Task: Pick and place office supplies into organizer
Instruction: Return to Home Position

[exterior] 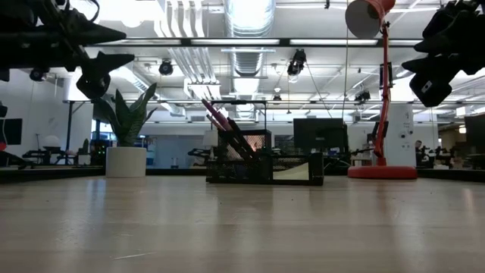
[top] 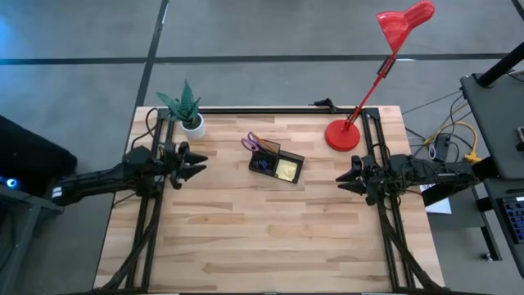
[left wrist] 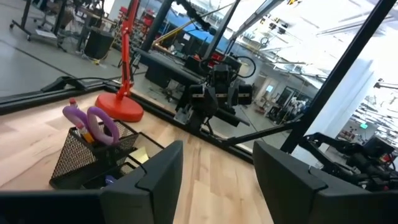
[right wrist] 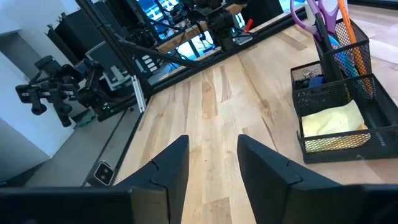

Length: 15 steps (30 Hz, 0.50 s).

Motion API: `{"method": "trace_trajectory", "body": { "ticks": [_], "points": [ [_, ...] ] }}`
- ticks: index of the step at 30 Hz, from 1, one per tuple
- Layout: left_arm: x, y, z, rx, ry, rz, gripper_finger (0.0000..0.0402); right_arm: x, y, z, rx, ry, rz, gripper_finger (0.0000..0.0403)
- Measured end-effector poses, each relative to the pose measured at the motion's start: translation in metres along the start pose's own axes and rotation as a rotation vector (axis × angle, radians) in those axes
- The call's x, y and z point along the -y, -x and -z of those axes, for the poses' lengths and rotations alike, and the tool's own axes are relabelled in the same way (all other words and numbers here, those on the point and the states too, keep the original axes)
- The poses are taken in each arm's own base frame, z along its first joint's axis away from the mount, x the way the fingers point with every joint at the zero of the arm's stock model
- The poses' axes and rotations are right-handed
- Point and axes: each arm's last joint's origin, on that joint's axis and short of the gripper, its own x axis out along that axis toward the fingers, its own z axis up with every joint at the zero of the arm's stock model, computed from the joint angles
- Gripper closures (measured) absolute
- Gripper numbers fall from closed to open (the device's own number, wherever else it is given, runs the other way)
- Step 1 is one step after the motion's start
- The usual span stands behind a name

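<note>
Above the tabletop (top: 246, 238), by its left edge: left gripper (top: 201, 164), fingers parted, clasps nothing. By the right edge: right gripper (top: 341, 178), likewise parted and empty. Toward the far edge's middle, well apart from both: organizer (top: 270, 156), holds purple-handled scissors (top: 252, 142), handles up, and yellow sticky-note pad (top: 286, 170).

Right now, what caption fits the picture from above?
Organizer holds purple scissors and yellow sticky notes; left claw and right claw hover open at either side.
</note>
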Motion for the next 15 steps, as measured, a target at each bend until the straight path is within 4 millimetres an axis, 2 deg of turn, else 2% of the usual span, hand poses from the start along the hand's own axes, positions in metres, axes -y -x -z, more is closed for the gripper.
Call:
{"method": "trace_trajectory", "body": {
  "ticks": [15],
  "points": [
    [-0.0013,-0.0020,0.0017,-0.020,0.003,-0.011,0.0221,0.0000,0.0000,0.0000,0.000,0.000,0.000,0.0271]
  ]
}}
